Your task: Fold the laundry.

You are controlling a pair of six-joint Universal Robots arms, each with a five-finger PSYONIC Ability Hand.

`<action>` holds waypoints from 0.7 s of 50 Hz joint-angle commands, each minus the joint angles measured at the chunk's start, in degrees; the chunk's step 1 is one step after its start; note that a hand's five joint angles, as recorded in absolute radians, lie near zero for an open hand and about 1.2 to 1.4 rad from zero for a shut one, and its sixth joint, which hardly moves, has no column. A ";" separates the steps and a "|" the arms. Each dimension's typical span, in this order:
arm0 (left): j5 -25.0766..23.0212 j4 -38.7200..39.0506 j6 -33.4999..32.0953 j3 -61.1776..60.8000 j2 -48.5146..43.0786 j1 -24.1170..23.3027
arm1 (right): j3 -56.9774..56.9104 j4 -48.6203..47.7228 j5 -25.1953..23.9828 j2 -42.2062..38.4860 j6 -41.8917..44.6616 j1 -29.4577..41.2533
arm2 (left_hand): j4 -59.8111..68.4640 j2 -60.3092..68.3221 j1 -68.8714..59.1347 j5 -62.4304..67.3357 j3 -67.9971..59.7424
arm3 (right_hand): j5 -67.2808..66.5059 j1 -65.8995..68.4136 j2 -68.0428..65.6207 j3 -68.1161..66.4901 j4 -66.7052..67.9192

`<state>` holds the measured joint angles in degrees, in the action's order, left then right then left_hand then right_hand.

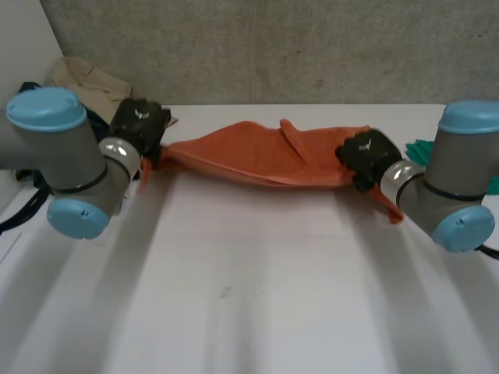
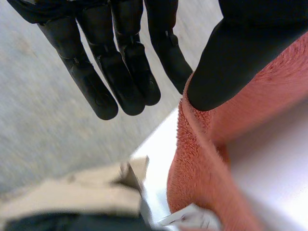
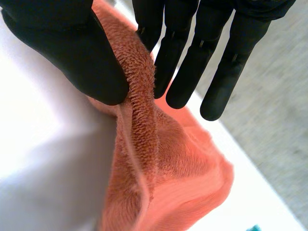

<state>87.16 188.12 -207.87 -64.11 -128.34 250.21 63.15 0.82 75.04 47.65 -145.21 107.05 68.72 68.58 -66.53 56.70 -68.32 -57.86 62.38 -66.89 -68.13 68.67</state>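
Head view, towel: the orange towel (image 1: pixel 257 152) is stretched sideways between the two hands along the far part of the white table (image 1: pixel 234 273), with a small fold standing up near its middle.
Head view, left hand: the left hand (image 1: pixel 140 123) is at one end of the towel, and a short tail hangs below it.
Head view, right hand: the right hand (image 1: pixel 368 156) is at the other end, and a corner droops past it.
Head view, other things: a beige cloth (image 1: pixel 86 78) lies behind the left hand and a teal item (image 1: pixel 421 149) beside the right arm.
Left wrist view, grasp: the thumb (image 2: pixel 236 57) is clamped on the towel's edge (image 2: pixel 202 163). The index finger pinches it against the thumb; the other three fingers (image 2: pixel 110 62) are straight and clear of it.
Left wrist view, label: a white scrap (image 2: pixel 190 216) lies by the towel, too blurred to read. The beige cloth (image 2: pixel 72 192) is just beside it.
Right wrist view, grasp: a ridge of towel (image 3: pixel 163 163) is pinched between the thumb (image 3: pixel 72 53) and the straight fingers (image 3: pixel 192 62), and the rest hangs down over the table (image 3: pixel 43 144).
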 commanded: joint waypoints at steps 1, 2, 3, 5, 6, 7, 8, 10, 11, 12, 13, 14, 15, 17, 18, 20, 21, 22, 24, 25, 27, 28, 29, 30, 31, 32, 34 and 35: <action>-0.15 -2.31 -2.80 -1.98 1.59 1.07 | -0.04 0.15 0.81 -1.42 -1.91 -0.52 | 11.28 11.42 -13.47 13.30 -11.68 | -5.79 11.27 -6.76 -5.52 4.98; -0.23 -2.84 -2.54 -1.98 2.56 1.07 | 0.22 0.32 0.90 -0.64 -3.74 -0.78 | 11.28 11.42 -13.47 13.30 -11.68 | 15.26 -9.77 14.28 15.53 -16.07; -0.23 -3.11 -2.37 -2.07 3.00 1.07 | 0.40 0.41 0.90 -0.19 -4.89 -0.87 | 11.28 11.42 -13.47 13.30 -11.68 | 25.62 -20.14 24.65 25.90 -26.44; -0.23 -3.98 -1.58 -2.07 4.23 0.80 | 0.83 0.76 0.99 0.86 -7.09 -1.23 | 11.28 11.42 -13.47 13.30 -11.68 | 44.81 -39.33 43.84 45.08 -45.62; -0.23 -4.16 -1.31 -2.07 4.67 0.71 | 1.18 1.20 1.08 1.82 -9.28 -1.84 | 11.28 11.42 -13.47 13.30 -11.68 | 57.23 -51.75 56.25 57.50 -58.04; -0.23 -4.42 -0.96 -2.15 4.94 0.63 | 1.54 1.64 1.08 2.35 -10.43 -2.19 | 11.28 11.42 -13.47 13.30 -11.68 | 57.86 -52.38 56.89 58.13 -58.67; -0.23 -4.69 -0.70 -2.16 5.29 0.63 | 1.80 2.16 1.08 2.88 -11.57 -2.63 | 11.28 11.42 -13.47 13.30 -11.68 | 57.86 -52.38 56.89 58.13 -58.67; -0.32 -5.22 0.44 -2.16 5.99 0.45 | 2.85 4.62 0.73 4.46 -15.09 -3.95 | 11.28 11.42 -13.47 13.30 -11.68 | 57.86 -52.38 56.89 58.13 -58.67; -0.32 -5.39 0.71 -2.16 6.17 0.45 | 3.29 5.50 0.64 4.99 -16.23 -4.39 | 11.28 11.42 -13.47 13.30 -11.68 | 57.86 -52.38 56.89 58.13 -58.67; -0.32 -5.57 1.06 -2.16 6.26 0.36 | 3.73 6.38 0.55 5.60 -17.20 -4.83 | 11.28 11.42 -13.47 13.30 -11.68 | 57.86 -52.38 56.89 58.13 -58.67; -0.32 -5.92 1.59 -2.16 6.34 0.36 | 4.61 8.04 0.29 6.74 -18.69 -5.70 | 11.28 11.42 -13.47 13.30 -11.68 | 57.86 -52.38 56.89 58.13 -58.67; -0.32 -6.01 1.85 -2.16 6.43 0.36 | 5.14 8.58 0.20 7.28 -19.22 -6.14 | 11.28 11.42 -13.47 13.30 -11.68 | 57.86 -52.38 56.89 58.13 -58.67; -0.32 -6.10 2.03 -2.16 6.43 0.36 | 5.58 9.19 0.11 7.72 -19.49 -6.58 | 11.28 11.42 -13.47 13.30 -11.68 | 57.86 -52.38 56.89 58.13 -58.67; -0.32 -6.18 2.55 -1.98 6.43 0.36 | 7.15 10.51 -0.24 8.59 -19.06 -7.72 | 11.28 11.42 -13.47 13.30 -11.68 | 53.52 -48.04 52.55 53.79 -54.33; -0.41 -6.18 2.64 -1.98 6.35 0.36 | 7.69 10.69 -0.42 8.86 -18.53 -8.08 | 11.28 11.42 -13.47 13.30 -11.68 | 50.15 -44.67 49.18 50.43 -50.97; -0.41 -6.18 2.73 -1.89 6.34 0.36 | 9.00 10.69 -0.59 9.21 -17.30 -8.52 | 11.28 11.42 -13.47 13.30 -11.68 | 44.77 -39.28 43.79 45.04 -45.58; -0.41 -6.18 2.82 -1.72 6.17 0.45 | 10.32 10.69 -0.77 9.39 -15.38 -8.96 | 11.28 11.42 -13.47 13.30 -11.68 | 40.57 -35.09 39.60 40.85 -41.39; -0.41 -6.18 2.82 -1.72 6.17 0.45 | 10.94 10.61 -0.86 9.39 -14.14 -9.14 | 11.28 11.42 -13.47 13.30 -11.68 | 38.37 -32.89 37.39 38.64 -39.18; -0.41 -6.18 2.82 -1.54 6.17 0.45 | 12.34 10.34 -1.03 9.30 -11.33 -9.40 | 11.28 11.42 -13.47 13.30 -11.68 | 34.32 -28.84 33.35 34.60 -35.14; -0.41 -6.18 2.73 -1.45 6.26 0.54 | 13.31 9.82 -1.21 9.13 -8.62 -9.75 | 11.28 11.42 -13.47 13.30 -11.68 | 30.48 -25.00 29.50 30.75 -31.29; -0.41 -6.27 2.82 -1.45 6.34 0.62 | 14.10 8.59 -1.47 8.95 -6.06 -10.01 | 11.28 11.42 -13.47 13.30 -11.68 | 27.76 -22.27 26.78 28.03 -28.57; -0.41 -6.27 2.82 -1.45 6.34 0.63 | 14.37 7.89 -1.39 8.95 -5.00 -10.10 | 11.28 11.42 -13.47 13.30 -11.68 | 27.75 -22.27 26.77 28.02 -28.56; -0.41 -6.45 2.82 -1.28 6.43 0.71 | 14.81 6.31 -1.30 8.69 -3.60 -10.19 | 11.28 11.42 -13.47 13.30 -11.68 | 27.75 -22.27 26.77 28.02 -28.56; -0.41 -6.45 2.82 -1.28 6.43 0.71 | 14.99 5.43 -1.21 8.43 -3.06 -10.28 | 11.28 11.42 -13.47 13.30 -11.68 | 27.75 -22.27 26.77 28.02 -28.56; -0.41 -6.53 2.82 -1.28 6.43 0.80 | 15.07 4.46 -1.21 8.07 -2.71 -10.28 | 11.28 11.42 -13.47 13.30 -11.68 | 27.75 -22.27 26.77 28.02 -28.56; -0.41 -6.62 2.82 -1.10 6.43 0.80 | 14.99 3.58 -1.21 7.64 -2.45 -10.37 | 11.28 11.42 -13.47 13.30 -11.68 | 27.58 -22.10 26.61 27.85 -28.39; -0.41 -6.97 2.82 -0.92 6.43 0.80 | 14.55 1.73 -1.12 6.32 -2.01 -10.54 | 11.28 11.42 -13.47 13.30 -11.68 | 27.41 -21.93 26.44 27.68 -28.23; -0.41 -7.06 2.82 -0.84 6.52 0.80 | 14.37 1.21 -1.03 5.88 -1.83 -10.54 | 11.28 11.42 -13.47 13.30 -11.68 | 27.24 -21.76 26.27 27.52 -28.06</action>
<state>86.75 181.72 -205.00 -65.45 -121.99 250.88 77.69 7.69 73.73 56.31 -150.09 96.81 68.72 68.58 -66.53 56.70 -68.32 -24.63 34.17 -34.29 -34.60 34.37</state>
